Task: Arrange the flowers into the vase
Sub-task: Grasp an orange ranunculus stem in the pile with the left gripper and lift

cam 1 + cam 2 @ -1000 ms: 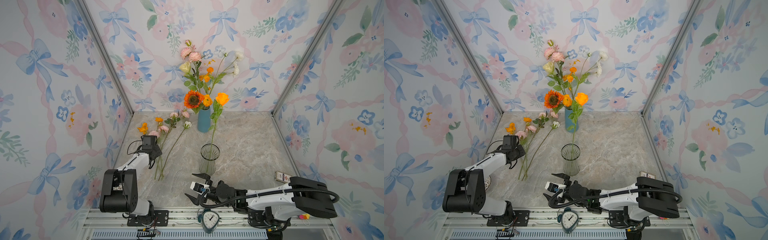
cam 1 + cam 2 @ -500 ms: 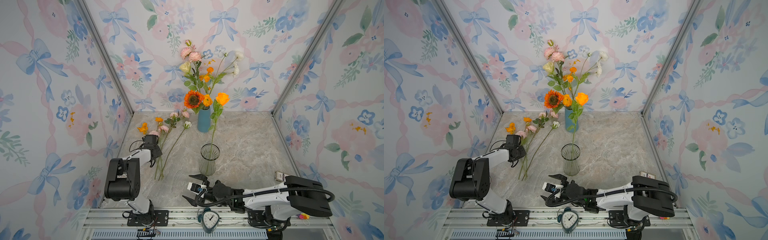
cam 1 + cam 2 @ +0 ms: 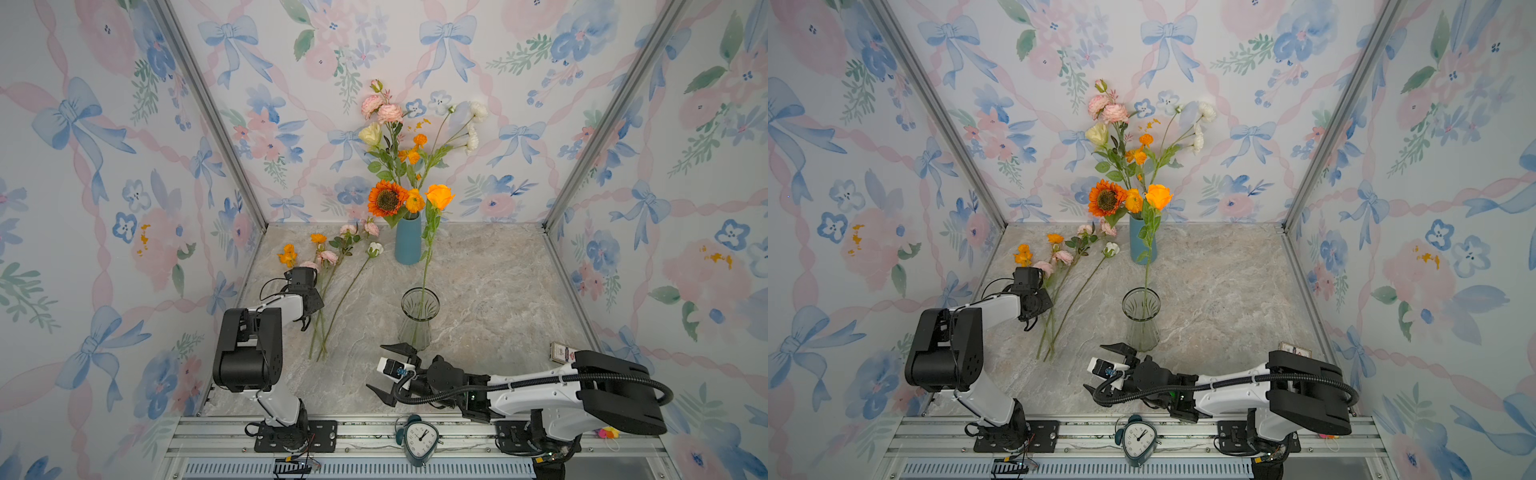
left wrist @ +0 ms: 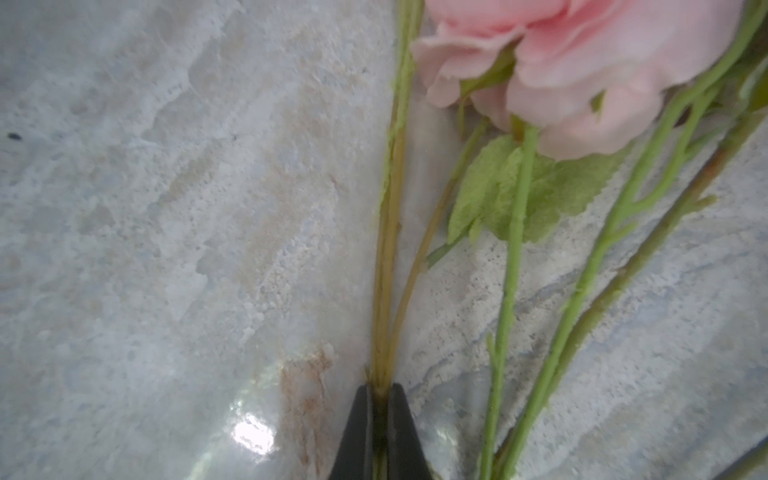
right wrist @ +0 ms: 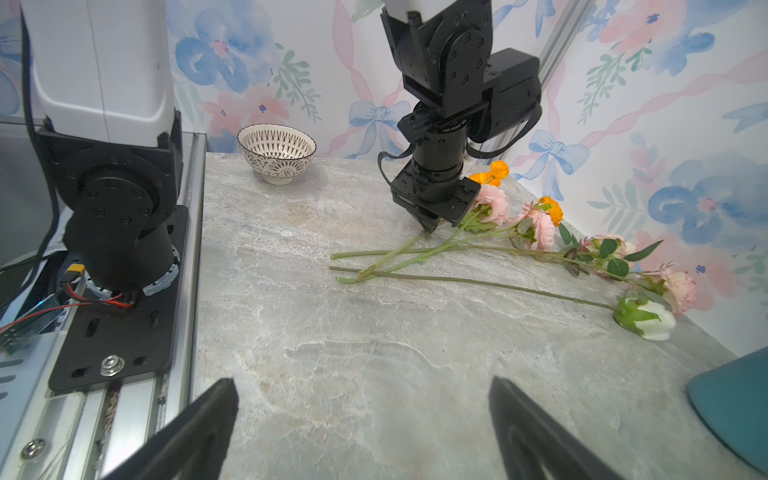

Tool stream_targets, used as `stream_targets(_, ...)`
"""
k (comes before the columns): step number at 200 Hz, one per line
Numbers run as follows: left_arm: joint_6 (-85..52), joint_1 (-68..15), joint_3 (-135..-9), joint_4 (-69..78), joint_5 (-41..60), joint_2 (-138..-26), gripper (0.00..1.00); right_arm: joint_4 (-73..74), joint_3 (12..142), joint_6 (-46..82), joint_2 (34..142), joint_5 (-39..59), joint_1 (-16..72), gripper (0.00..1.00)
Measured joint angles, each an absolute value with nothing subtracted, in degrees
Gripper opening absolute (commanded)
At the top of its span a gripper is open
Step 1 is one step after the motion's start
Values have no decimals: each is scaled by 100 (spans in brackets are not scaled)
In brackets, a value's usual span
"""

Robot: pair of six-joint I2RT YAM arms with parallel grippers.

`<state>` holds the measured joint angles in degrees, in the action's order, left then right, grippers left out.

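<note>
Long-stemmed pink, orange and white flowers [image 3: 329, 257] are lying beside the left wall [image 3: 174, 216], the left gripper [image 4: 379, 390] clenching one yellow-green stem [image 4: 388, 249], the right gripper [image 5: 362, 386] gaping over bare tabletop [image 3: 498, 291].

A teal alarm clock [image 3: 420, 439] sits bottom centre in both top views, a small printed box [image 3: 561, 353] lower right; a patterned bowl [image 5: 276, 153] stands near the wallpaper [image 5: 232, 62].

White arms [image 3: 536, 392], black joints, corrugated black cable [image 3: 532, 378]
</note>
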<state>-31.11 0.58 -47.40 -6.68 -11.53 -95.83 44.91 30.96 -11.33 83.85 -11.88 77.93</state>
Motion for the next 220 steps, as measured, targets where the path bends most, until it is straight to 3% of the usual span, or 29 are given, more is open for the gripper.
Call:
stream_targets(49,-3116,102,-4619,-709,-1133,-9389,0,4410,3096,-1133,8368,-1177,7793,97)
stream_targets(220,-2899,121,-4438,-1094,-1431,-6820,0,4397,2869,-961,7830,-965,7269,97)
